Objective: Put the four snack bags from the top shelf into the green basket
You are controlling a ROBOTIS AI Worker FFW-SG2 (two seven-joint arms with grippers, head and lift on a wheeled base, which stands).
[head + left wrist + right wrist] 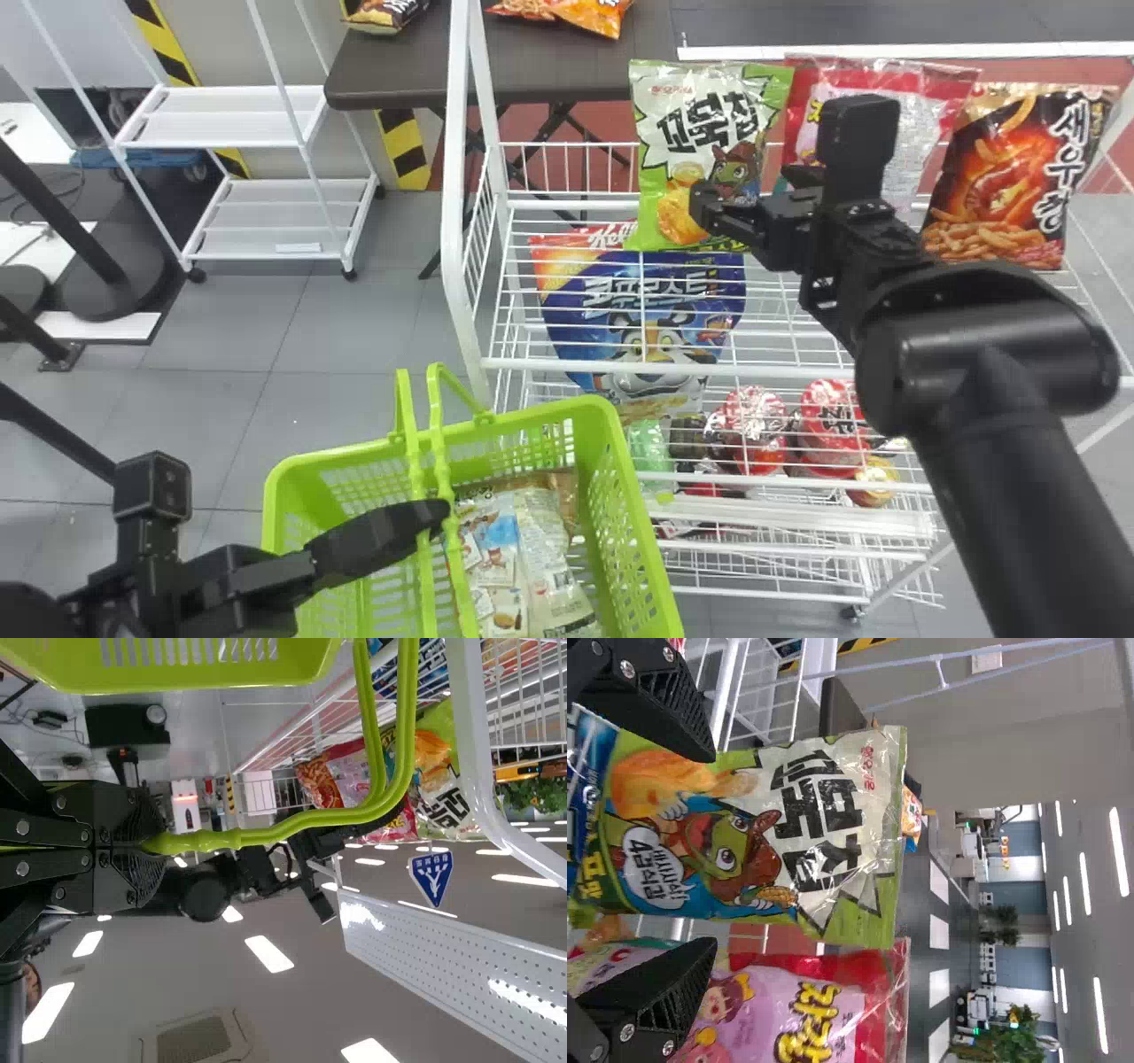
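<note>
The green snack bag [700, 115] stands upright on the top shelf [576, 204], directly ahead of the right tool [709, 211], whose tips overlap its lower part in the head view. The right tool's fingers are spread wide with nothing clamped between them; whether a fingertip touches the bag, I cannot tell. The pink-and-red bag [912, 133] is just beside the green one, behind the right arm. The left tool [434, 516] is clamped on the handle [292, 826] of the green basket [625, 505].
</note>
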